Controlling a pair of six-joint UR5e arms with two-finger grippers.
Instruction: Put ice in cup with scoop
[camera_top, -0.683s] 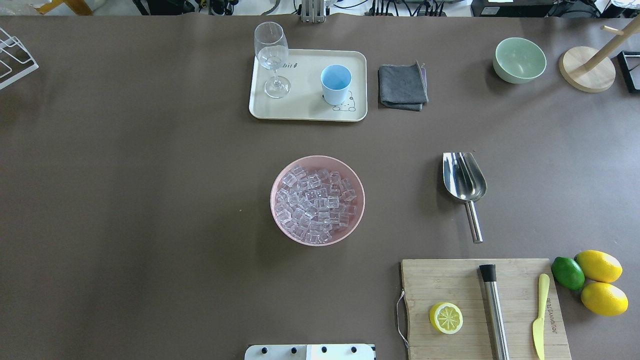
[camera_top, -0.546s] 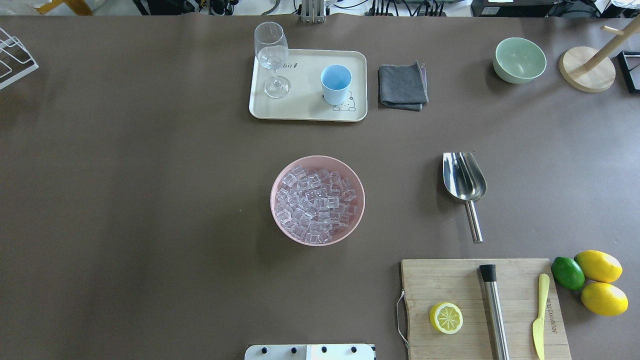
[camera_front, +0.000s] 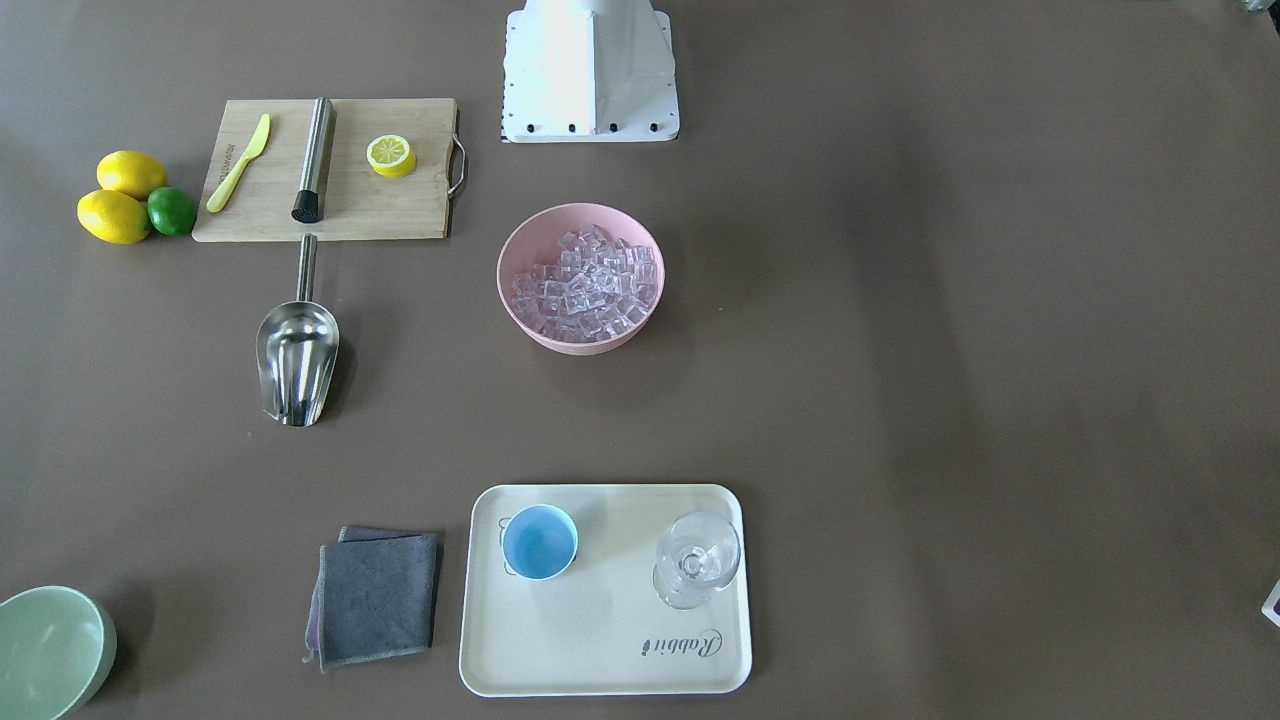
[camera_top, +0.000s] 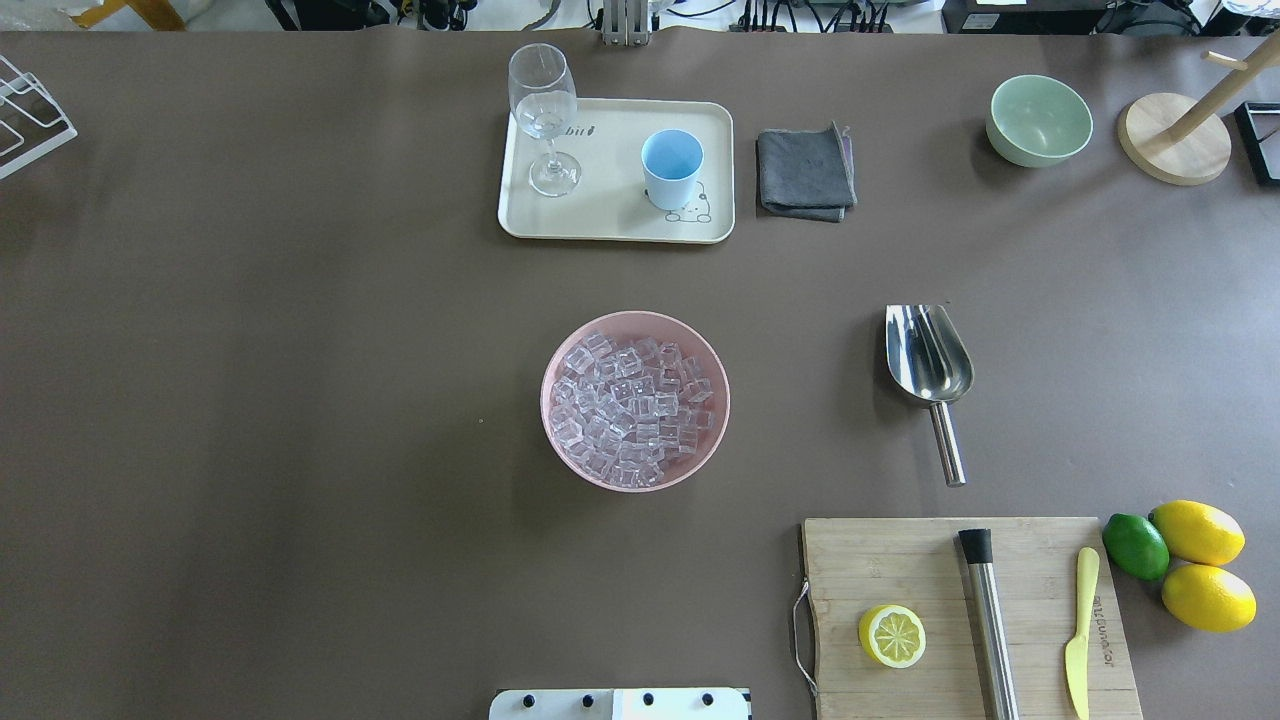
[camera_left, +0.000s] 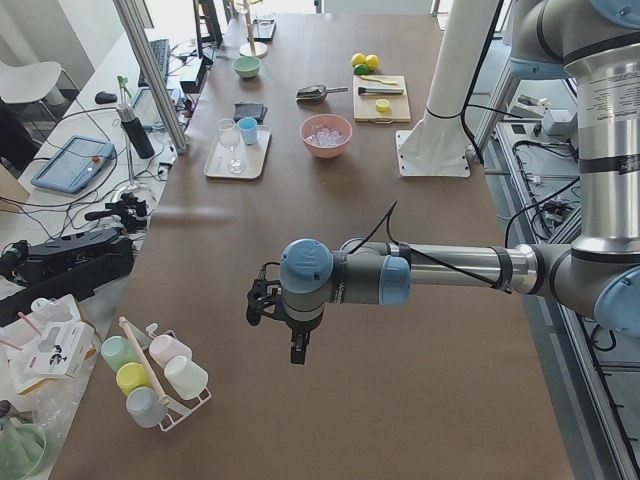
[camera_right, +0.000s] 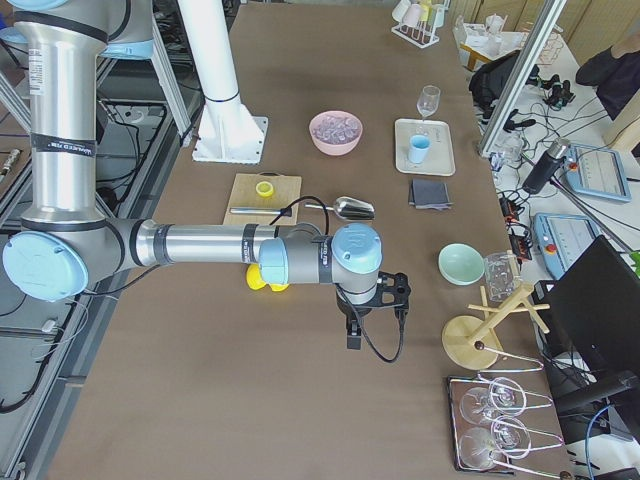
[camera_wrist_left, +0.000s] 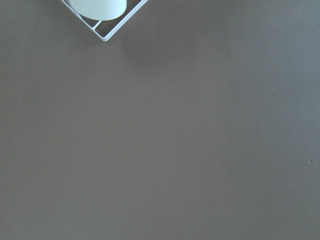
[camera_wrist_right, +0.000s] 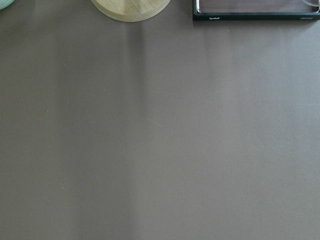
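The ice fills a pink bowl at the table's middle. The light-blue cup stands empty on a cream tray at the far side. The steel scoop lies on the table to the right of the bowl, handle toward the robot. My left gripper hangs over bare table far off to the left. My right gripper hangs over bare table far off to the right. Both show only in the side views, so I cannot tell whether they are open or shut.
A wine glass shares the tray with the cup. A grey cloth and a green bowl lie to its right. A cutting board carries a steel cylinder, a knife and a half lemon; whole fruit lies beside it.
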